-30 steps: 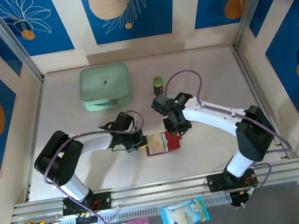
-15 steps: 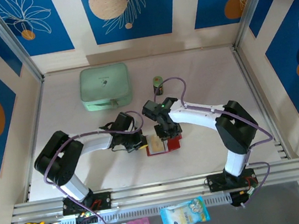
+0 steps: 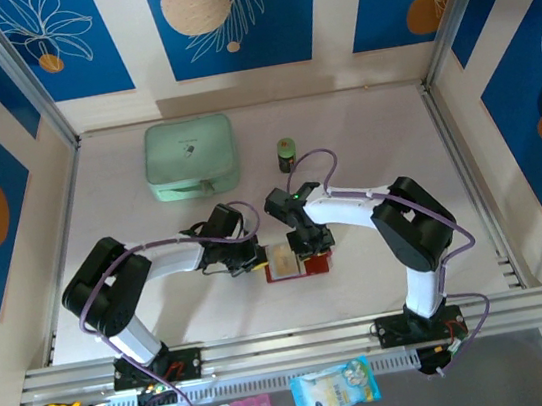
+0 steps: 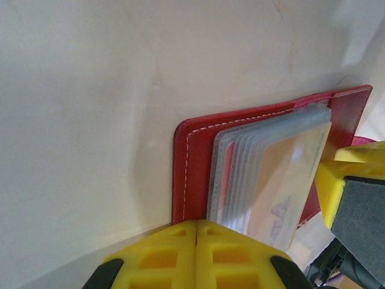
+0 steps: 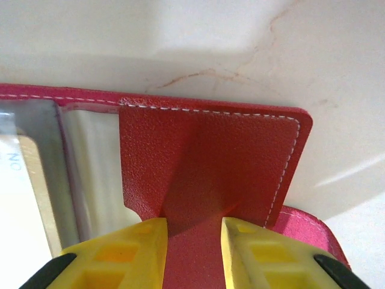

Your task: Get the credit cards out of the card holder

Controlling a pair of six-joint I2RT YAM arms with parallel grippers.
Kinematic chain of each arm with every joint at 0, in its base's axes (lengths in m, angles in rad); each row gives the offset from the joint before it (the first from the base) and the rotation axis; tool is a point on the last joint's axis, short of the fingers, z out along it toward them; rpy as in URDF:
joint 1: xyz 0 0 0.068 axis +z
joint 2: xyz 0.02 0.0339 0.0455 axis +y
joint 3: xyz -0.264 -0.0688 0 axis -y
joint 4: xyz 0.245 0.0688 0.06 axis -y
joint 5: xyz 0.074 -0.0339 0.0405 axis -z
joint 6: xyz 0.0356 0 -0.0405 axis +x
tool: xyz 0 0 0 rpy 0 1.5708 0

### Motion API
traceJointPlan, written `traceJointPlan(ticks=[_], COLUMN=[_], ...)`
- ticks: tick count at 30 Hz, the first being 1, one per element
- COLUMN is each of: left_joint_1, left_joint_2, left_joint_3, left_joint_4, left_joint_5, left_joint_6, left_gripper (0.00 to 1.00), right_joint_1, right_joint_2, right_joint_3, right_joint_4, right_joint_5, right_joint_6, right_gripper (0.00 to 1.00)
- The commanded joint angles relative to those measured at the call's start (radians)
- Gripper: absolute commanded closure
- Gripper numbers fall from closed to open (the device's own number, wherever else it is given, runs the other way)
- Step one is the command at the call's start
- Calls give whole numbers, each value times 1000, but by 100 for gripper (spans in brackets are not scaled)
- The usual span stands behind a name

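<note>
Holding the right tool part open over the card holder (image 5: 204,150) flap, per right wrist; resting the tight-closed left tool (image 4: 197,226) at its edge beside sleeved credit cards (image 4: 283,177), per left wrist.

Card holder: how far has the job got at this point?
Done: the card holder lies open on the table. Now: the right gripper stands part open over its red flap, and the shut left gripper sits at the opposite edge. Left: the credit cards sit inside the clear sleeves; none looks pulled out yet.
</note>
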Motion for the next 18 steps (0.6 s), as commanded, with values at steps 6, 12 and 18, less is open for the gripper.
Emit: traceJointPlan(ticks=[6,12,18], left_joint_1=[-9,-8,-9], left_joint_2=[13,11,14], left_joint_3=[-27,-31,-31], left_joint_4=[-19,-21,-17], left_joint_5=[-14,-15,-14], left_joint_6=[-9,-9,-12], left_gripper=[98,98,98], right_joint_1=[11,9,8], right_joint_2=[61,-33,-70], right_joint_3=[-49,-9,-10], right_joint_4=[29,-40,-85], right_joint_5=[1,35,63], right_joint_6=[16,23,27], right_gripper=[72,68,59])
